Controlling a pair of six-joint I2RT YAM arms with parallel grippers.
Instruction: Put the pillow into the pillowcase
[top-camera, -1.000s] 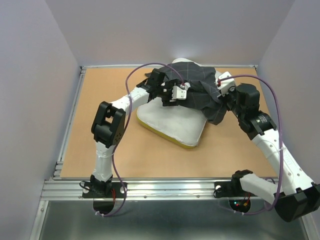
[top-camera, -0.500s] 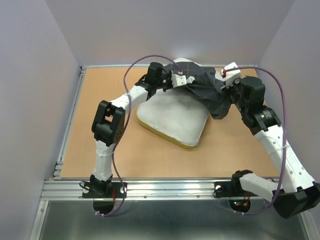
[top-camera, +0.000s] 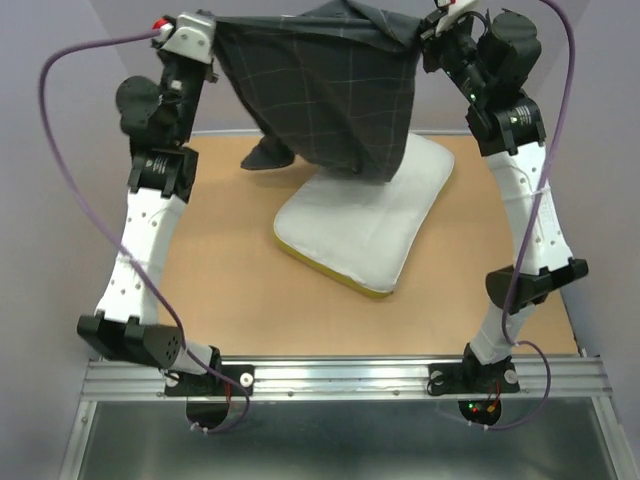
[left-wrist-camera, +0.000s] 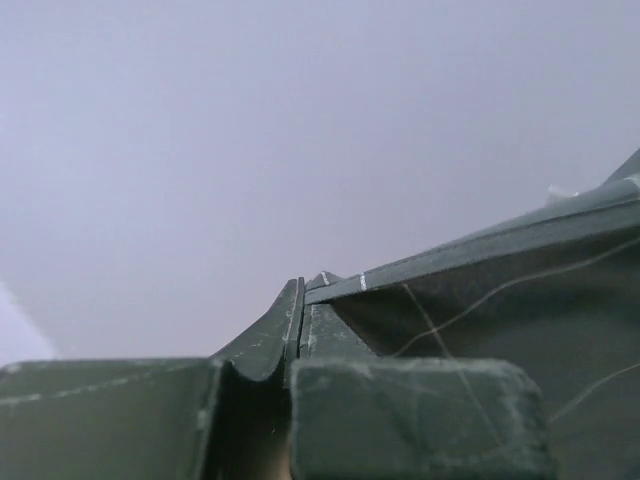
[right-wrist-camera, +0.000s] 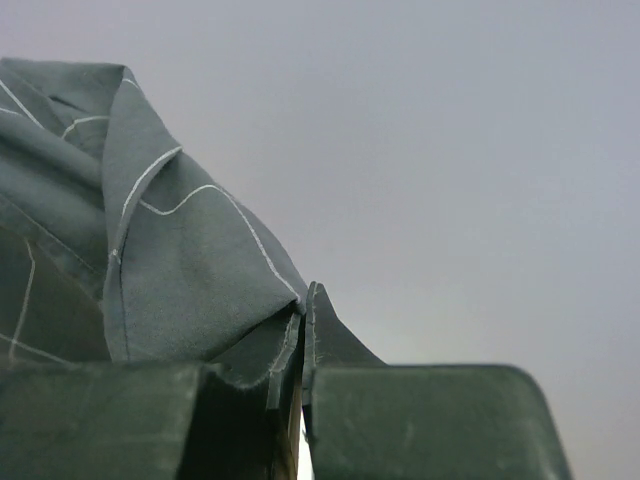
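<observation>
Left tool (top-camera: 212, 30) and right tool (top-camera: 428, 28) pinch the pillowcase (top-camera: 320, 95) above the pillow (top-camera: 360, 225). Tan desk (top-camera: 235, 285), lilac walls (top-camera: 50, 200).

We see the pillowcase (top-camera: 330, 95) as thin matt dark grey cloth with fine pale lines, the pillow (top-camera: 365, 225) in soft white quilted fabric, our desk (top-camera: 230, 290) smooth matt wood-toned board, near rail (top-camera: 340, 372) brushed metal, arm shells (top-camera: 145, 240) glossy white plastic

Inventory: 1 pillow (top-camera: 350, 225), 1 pillowcase (top-camera: 320, 90).
2 arms (top-camera: 150, 215); 2 grippers: left gripper (left-wrist-camera: 297, 310), right gripper (right-wrist-camera: 303, 315); 2 purple cables (top-camera: 574, 70); 1 table (top-camera: 230, 290).
</observation>
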